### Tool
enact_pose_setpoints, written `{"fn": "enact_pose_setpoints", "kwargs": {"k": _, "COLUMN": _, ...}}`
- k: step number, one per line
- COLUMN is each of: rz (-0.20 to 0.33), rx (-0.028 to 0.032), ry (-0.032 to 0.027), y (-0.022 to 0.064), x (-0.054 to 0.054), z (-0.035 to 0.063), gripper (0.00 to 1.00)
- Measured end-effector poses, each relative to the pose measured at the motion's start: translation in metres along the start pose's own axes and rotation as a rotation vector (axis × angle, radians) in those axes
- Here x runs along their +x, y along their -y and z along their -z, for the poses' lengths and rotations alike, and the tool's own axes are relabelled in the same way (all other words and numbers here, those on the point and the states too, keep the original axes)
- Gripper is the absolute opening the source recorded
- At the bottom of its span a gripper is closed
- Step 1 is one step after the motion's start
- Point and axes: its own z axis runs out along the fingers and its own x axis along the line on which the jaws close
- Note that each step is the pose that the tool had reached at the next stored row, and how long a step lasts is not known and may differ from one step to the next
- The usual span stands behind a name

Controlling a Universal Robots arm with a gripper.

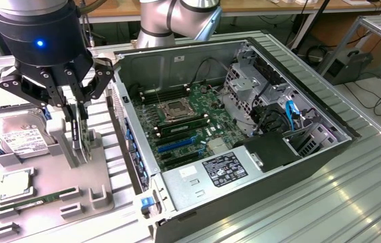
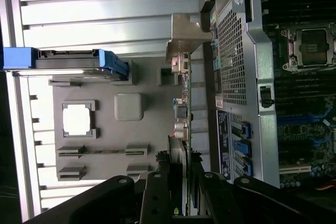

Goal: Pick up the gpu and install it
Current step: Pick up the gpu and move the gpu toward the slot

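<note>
The gpu point(image 1: 77, 132) stands on edge in a grey parts tray point(image 1: 55, 172) just beside the open computer case point(image 1: 170, 61). The end effector point(image 1: 75, 104) is half-closed from above and pinches the card's two faces. The card's lower edge looks level with its holder slot. The tray also carries a hard drive point(image 1: 11, 134), a processor point(image 1: 16, 179) and a memory stick point(image 1: 38, 199), each in its own recess farther from the case. Inside the case lie the motherboard point(image 1: 190, 119), its blue expansion slots point(image 1: 176, 145) and a labelled power supply point(image 1: 210, 172).

From the wrist, the gpu point(image 2: 184, 103) appears edge-on. Its silver bracket point(image 2: 185, 38) is at the far end, and the end effector point(image 2: 181, 182) clamps the near end. The case's perforated wall point(image 2: 236, 51) runs close alongside the card. The tray point(image 2: 113, 129) shows the hard drive point(image 2: 68, 59) in a blue carrier and the processor point(image 2: 79, 119).

The grip sits toward one end, so the card may tilt and jam in its slot. The bracket may also catch the case wall so close by. A tilted card would likely miss the blue slots.
</note>
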Motion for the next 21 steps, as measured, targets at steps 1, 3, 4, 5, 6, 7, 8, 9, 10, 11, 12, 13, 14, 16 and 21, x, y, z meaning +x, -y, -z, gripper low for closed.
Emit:
{"fn": "enact_pose_setpoints", "kwargs": {"k": 1, "rz": 0.0, "rx": 0.0, "ry": 0.0, "y": 0.0, "x": 0.0, "z": 0.0007, "gripper": 0.26}}
{"fn": "enact_pose_setpoints", "kwargs": {"k": 3, "rz": 0.0, "rx": 0.0, "ry": 0.0, "y": -0.0001, "x": 0.0, "z": 0.0021, "gripper": 0.26}}
{"fn": "enact_pose_setpoints", "kwargs": {"k": 4, "rz": 0.0, "rx": 0.0, "ry": 0.0, "y": -0.0001, "x": 0.0, "z": 0.0028, "gripper": 0.26}}
{"fn": "enact_pose_setpoints", "kwargs": {"k": 5, "rz": 0.0, "rx": 0.0, "ry": 0.0, "y": -0.0001, "x": 0.0, "z": 0.0034, "gripper": 0.26}}
{"fn": "enact_pose_setpoints", "kwargs": {"k": 6, "rz": 0.0, "rx": -0.0001, "ry": 0.0, "y": -0.0001, "x": 0.0, "z": 0.0039, "gripper": 0.26}}
{"fn": "enact_pose_setpoints", "kwargs": {"k": 7, "rz": 0.0, "rx": 0.0, "ry": 0.0, "y": -0.0002, "x": 0.0, "z": 0.0045, "gripper": 0.26}}
{"fn": "enact_pose_setpoints", "kwargs": {"k": 8, "rz": 0.0, "rx": 0.0, "ry": 0.0, "y": -0.0002, "x": 0.0, "z": 0.005, "gripper": 0.26}}
{"fn": "enact_pose_setpoints", "kwargs": {"k": 9, "rz": 0.0, "rx": 0.0, "ry": 0.0, "y": -0.0002, "x": 0.0, "z": 0.0056, "gripper": 0.26}}
{"fn": "enact_pose_setpoints", "kwargs": {"k": 10, "rz": 0.0, "rx": 0.0, "ry": 0.0, "y": -0.0002, "x": 0.0, "z": 0.0063, "gripper": 0.26}}
{"fn": "enact_pose_setpoints", "kwargs": {"k": 11, "rz": 0.0, "rx": 0.0, "ry": 0.0, "y": -0.0002, "x": 0.0, "z": 0.0071, "gripper": 0.26}}
{"fn": "enact_pose_setpoints", "kwargs": {"k": 12, "rz": 0.0, "rx": 0.0, "ry": 0.0, "y": -0.0003, "x": 0.0, "z": 0.0079, "gripper": 0.26}}
{"fn": "enact_pose_setpoints", "kwargs": {"k": 13, "rz": 0.0, "rx": 0.0, "ry": 0.0, "y": -0.0003, "x": 0.0, "z": 0.0085, "gripper": 0.26}}
{"fn": "enact_pose_setpoints", "kwargs": {"k": 14, "rz": 0.0, "rx": 0.0, "ry": 0.0, "y": -0.0003, "x": 0.0, "z": 0.009, "gripper": 0.26}}
{"fn": "enact_pose_setpoints", "kwargs": {"k": 16, "rz": 0.0, "rx": -0.0001, "ry": 0.0, "y": -0.0004, "x": 0.0, "z": 0.0101, "gripper": 0.26}}
{"fn": "enact_pose_setpoints", "kwargs": {"k": 21, "rz": 0.0, "rx": 0.0, "ry": 0.0, "y": -0.0005, "x": 0.0, "z": 0.0132, "gripper": 0.26}}
